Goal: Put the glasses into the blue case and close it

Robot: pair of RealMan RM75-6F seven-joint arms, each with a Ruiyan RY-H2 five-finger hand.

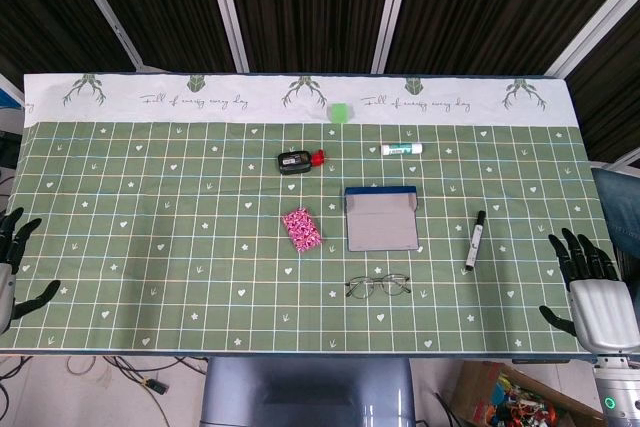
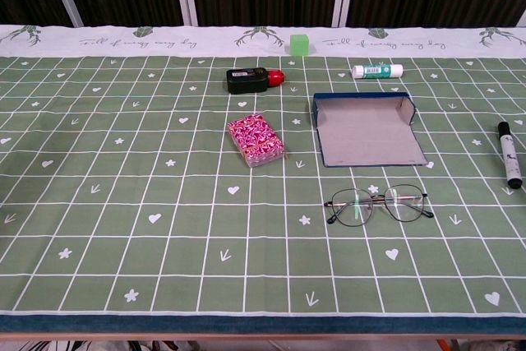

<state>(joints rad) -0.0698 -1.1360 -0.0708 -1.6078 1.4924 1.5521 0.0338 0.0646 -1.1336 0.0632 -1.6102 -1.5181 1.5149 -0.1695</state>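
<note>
The blue case is found lying open on the counter. The glasses are seen folded just in front of it, apart. The left hand and right hand are held empty, fingers spread, at opposite counter edges.

**Table and its load**

A table covered by a green grid-patterned cloth carries wire-rimmed glasses just before an open blue case, a pink patterned pack, black marker, white tube, green cube and a black-and-red device.
</note>
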